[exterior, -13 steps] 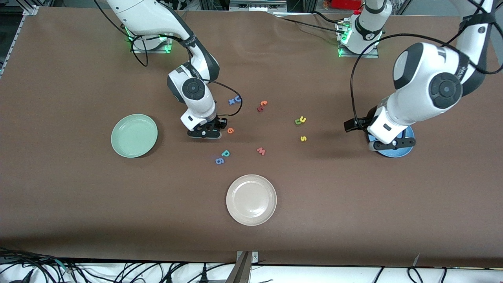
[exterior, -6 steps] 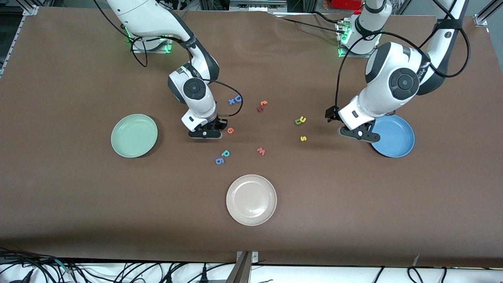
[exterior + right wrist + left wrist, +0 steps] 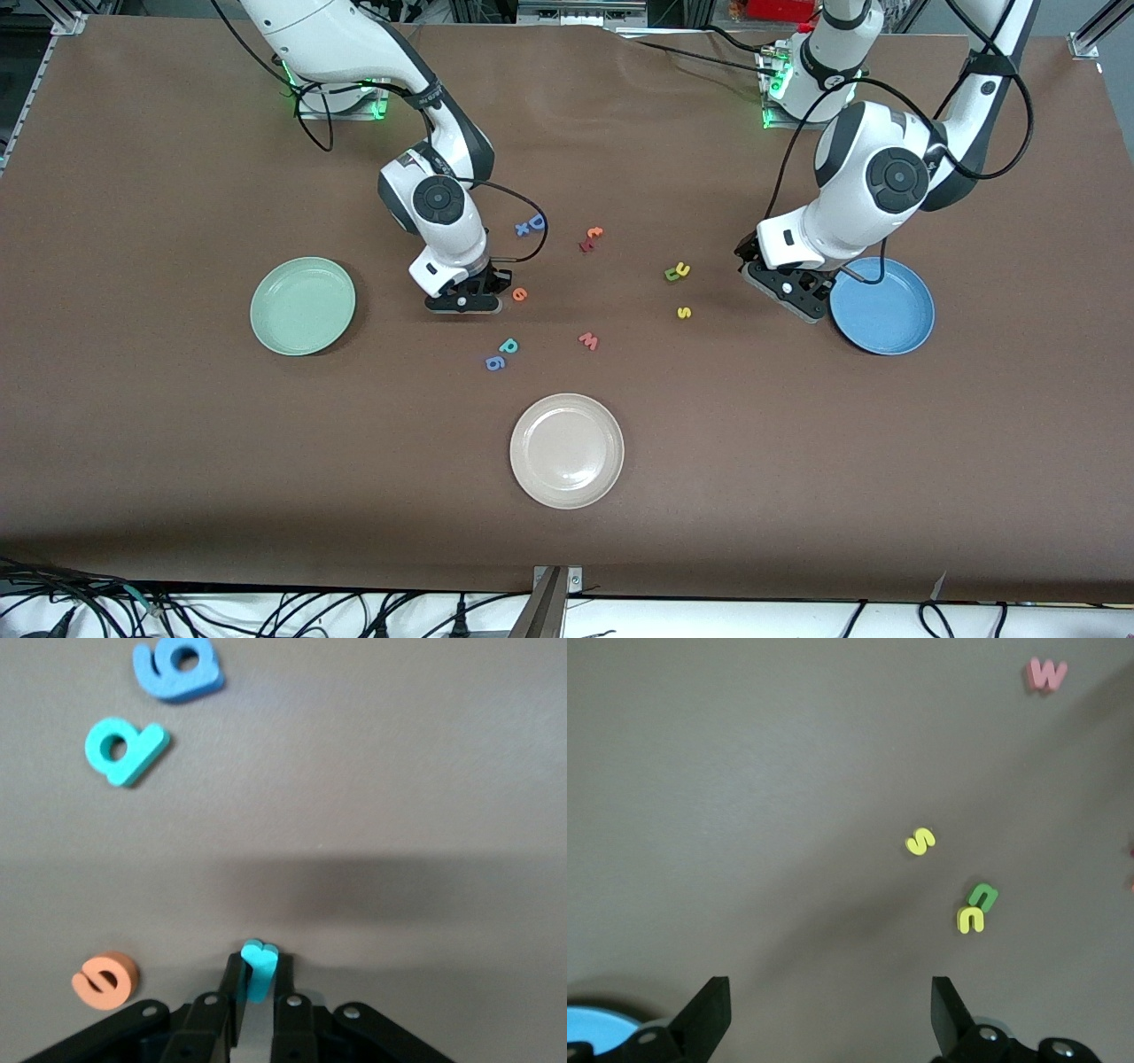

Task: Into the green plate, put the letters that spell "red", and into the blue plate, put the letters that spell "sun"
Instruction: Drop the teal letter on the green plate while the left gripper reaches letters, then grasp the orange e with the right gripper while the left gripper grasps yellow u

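My right gripper (image 3: 462, 303) is down at the table beside the orange e (image 3: 519, 293), shut on the teal r (image 3: 260, 976), which stands between its fingers (image 3: 232, 979). The teal d (image 3: 508, 346) lies nearer the front camera, next to a blue 6 (image 3: 495, 362). The green plate (image 3: 302, 306) sits toward the right arm's end. My left gripper (image 3: 791, 297) hangs open and empty by the rim of the blue plate (image 3: 886, 306). The yellow s (image 3: 683, 312), yellow u (image 3: 682, 268) and green n (image 3: 671, 275) lie between the two grippers.
A cream-white plate (image 3: 567, 450) sits nearer the front camera, mid-table. A pink w (image 3: 588, 340) lies between the d and the s. A blue D with an x (image 3: 530, 225) and an orange-and-red pair (image 3: 591, 237) lie farther back.
My left arm has swung from over the blue plate to its rim, toward the s, u and n. My right gripper has shut on the teal r.
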{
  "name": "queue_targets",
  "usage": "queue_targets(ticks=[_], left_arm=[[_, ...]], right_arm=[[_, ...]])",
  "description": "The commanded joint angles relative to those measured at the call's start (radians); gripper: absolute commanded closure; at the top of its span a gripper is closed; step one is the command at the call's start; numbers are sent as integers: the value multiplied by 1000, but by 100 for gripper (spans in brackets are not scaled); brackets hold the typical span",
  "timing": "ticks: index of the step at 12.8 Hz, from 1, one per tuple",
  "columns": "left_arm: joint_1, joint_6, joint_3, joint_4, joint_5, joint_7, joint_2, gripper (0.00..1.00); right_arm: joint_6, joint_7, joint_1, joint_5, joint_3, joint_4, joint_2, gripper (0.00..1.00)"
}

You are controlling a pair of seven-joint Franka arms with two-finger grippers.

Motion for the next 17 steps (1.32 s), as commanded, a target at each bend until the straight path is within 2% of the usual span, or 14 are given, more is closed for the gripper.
queue_targets(ticks=[1, 5, 9, 11, 13, 15, 16, 17], left_arm=[[-26, 25, -1, -10, 18, 20, 15, 1], [-59, 23, 0, -10, 20, 10, 36, 1], [-77, 38, 0, 2, 50, 9, 68, 0], [-96, 60, 2, 19, 101, 9, 87, 0], [-120, 60, 2, 33, 188, 7, 92, 0], [-202, 59, 22, 30, 248, -73, 84, 1], [-274, 49, 67, 25, 308, -142, 70, 1], [-336, 48, 106, 18, 355, -211, 66, 1]], right_arm=[[-110, -138, 5, -10, -61, 8, -82, 88], [-245, -370, 2, -9, -173, 8, -156, 88], [-365, -634, -4, 2, -322, -23, -219, 87], [-358, -754, -9, 17, -397, -63, -222, 87], [-324, -785, -49, 48, -407, -92, -192, 86], [-191, -793, -67, 50, -407, -173, -170, 85], [-128, -791, -76, 50, -407, -210, -167, 75], [-114, -789, -78, 50, -407, -212, -156, 55]])
